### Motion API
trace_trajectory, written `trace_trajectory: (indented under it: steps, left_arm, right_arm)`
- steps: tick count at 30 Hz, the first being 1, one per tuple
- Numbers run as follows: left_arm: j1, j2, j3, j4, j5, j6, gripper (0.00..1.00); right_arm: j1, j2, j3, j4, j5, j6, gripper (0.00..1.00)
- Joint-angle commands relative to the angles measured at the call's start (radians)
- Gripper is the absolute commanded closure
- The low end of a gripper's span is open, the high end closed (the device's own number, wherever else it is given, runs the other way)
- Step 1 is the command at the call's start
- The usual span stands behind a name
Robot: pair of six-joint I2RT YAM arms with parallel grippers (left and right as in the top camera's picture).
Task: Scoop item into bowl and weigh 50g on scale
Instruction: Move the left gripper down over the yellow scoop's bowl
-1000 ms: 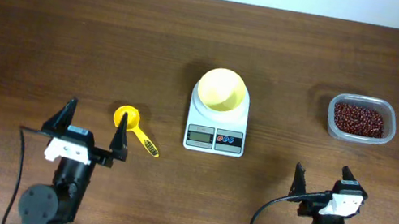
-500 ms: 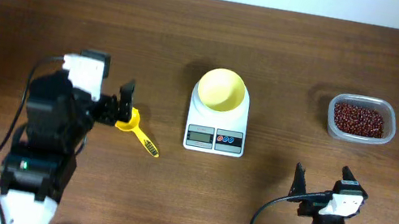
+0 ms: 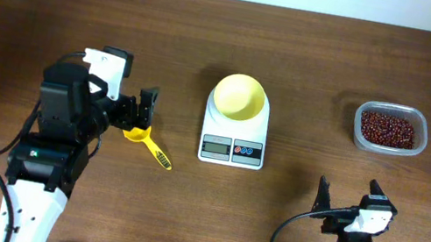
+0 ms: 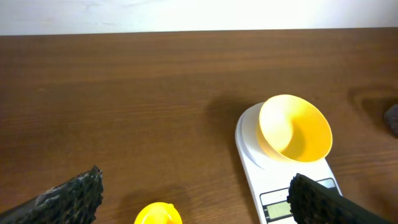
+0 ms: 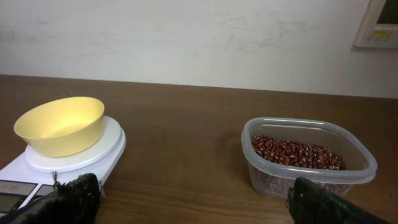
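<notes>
overhead view: a brown wooden surface [image 3: 31, 8] carries the things in a row across its middle.
scale [image 3: 233, 150]: white, at the centre, with its grey display and its red and blue buttons on the side facing the arms.
bowl [image 3: 241, 97]: pale yellow, upright on the scale's round platform, its inside showing plain yellow.
item: dark reddish-brown beans [image 3: 388, 128] lie piled in a clear tub [image 3: 394, 107], which stands to the right of the scale and well apart from it.
scoop [image 3: 146, 141]: yellow, lying on the surface left of the scale, its cup toward the left arm and its handle pointing away to the near right.
left pincer [image 3: 135, 113]: spread wide, gripping nothing, hanging high above the scoop's cup. the left wrist view shows the cup low between the two fingers.
right pincer [image 3: 347, 196]: spread wide, gripping nothing, low at the near right and well apart from the tub. the right wrist view shows the bowl to its left and the tub to its right.
</notes>
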Motion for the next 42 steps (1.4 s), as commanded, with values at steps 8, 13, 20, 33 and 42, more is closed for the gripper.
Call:
trace_trajectory:
  steps: [8,13,20,33,42]
  left_arm:
    - [0.005,0.126,0.025,-0.07,-0.325,-0.47,0.01]
    - [0.004,0.18,0.024,-0.24,-0.321,-0.546,0.01]
    - [0.004,0.373,0.023,-0.27,-0.304,-0.581,0.01]
    - [0.004,0.591,0.022,-0.138,-0.23,-0.59,0.03]
    - [0.004,0.592,0.019,-0.111,-0.238,-0.59,0.16]
  right_arm:
    - [0.001,-0.004,-0.008,-0.002,0.009,0.0,0.01]
    - [0.001,-0.004,-0.008,-0.002,0.009,0.0,0.01]
    - [0.001,-0.004,-0.008,-0.002,0.008,0.0,0.02]
    - [0.001,-0.004,-0.008,-0.002,0.009,0.0,0.01]
    - [0.001,-0.004,-0.008,-0.002,0.008,0.0,0.01]
